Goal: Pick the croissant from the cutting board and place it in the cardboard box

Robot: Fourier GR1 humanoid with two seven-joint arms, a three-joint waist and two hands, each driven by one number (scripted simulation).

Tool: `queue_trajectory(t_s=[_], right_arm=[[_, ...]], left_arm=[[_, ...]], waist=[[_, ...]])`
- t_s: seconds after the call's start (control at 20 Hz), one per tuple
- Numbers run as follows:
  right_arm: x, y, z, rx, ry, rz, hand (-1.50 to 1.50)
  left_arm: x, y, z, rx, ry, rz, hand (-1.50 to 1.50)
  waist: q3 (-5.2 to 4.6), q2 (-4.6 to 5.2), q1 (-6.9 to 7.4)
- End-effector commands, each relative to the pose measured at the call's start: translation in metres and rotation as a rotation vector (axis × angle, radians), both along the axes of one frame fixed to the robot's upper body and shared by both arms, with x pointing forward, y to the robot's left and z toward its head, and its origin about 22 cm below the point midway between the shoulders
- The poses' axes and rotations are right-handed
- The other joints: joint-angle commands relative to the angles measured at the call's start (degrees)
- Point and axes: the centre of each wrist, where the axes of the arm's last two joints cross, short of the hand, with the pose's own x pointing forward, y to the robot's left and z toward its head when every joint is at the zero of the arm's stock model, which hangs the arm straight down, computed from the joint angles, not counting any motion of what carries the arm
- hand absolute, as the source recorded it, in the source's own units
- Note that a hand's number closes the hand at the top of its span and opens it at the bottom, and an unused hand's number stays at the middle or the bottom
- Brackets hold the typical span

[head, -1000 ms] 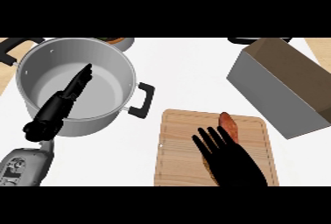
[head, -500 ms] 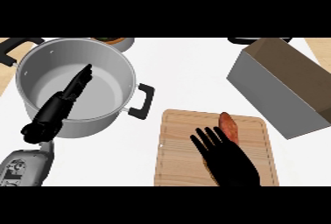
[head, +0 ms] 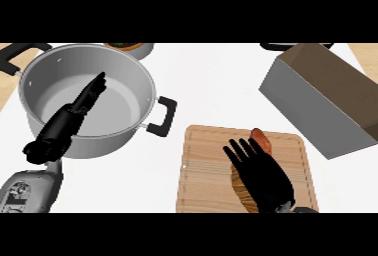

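Right, I see right robot hand [head: 260, 172] flat over cutting board [head: 214, 170], fingers straight and spread, clamped on nothing. Croissant [head: 260, 140] lies on board, mostly hidden under hand; one tip shows past fingertips, another edge at hand's left side. Cardboard box [head: 325, 100] sits off board's upper right, apart from it. Left robot hand [head: 81, 107] above steel pot [head: 111, 100], left of board, fingers straight, holding nothing. White worktop [head: 214, 85] carries everything.

right hand [head: 260, 172] lies open over the croissant [head: 260, 140] on the cutting board [head: 210, 170].
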Motion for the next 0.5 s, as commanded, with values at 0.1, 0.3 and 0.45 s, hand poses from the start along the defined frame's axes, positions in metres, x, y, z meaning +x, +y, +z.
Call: queue_trajectory(t_s=[0.1, 0.3, 0.45], right_arm=[[0.006, 0.001, -0.022, 0.009, 0.048, -0.001, -1.50], [-0.003, 0.000, -0.026, 0.017, 0.007, 0.157, 1.50], [0.007, -0.007, -0.026, 0.041, -0.081, 0.201, 1.50]], left_arm=[[-0.007, -0.012, -0.019, -0.011, 0.014, 0.010, 0.00], [-0.001, -0.018, 0.004, -0.003, 0.010, 0.003, 0.00], [-0.002, -0.002, 0.004, 0.008, 0.012, 0.012, 0.00]], waist=[[-0.14, 0.18, -0.04], [-0.12, 0.14, -0.04], [-0.13, 0.15, 0.03]])
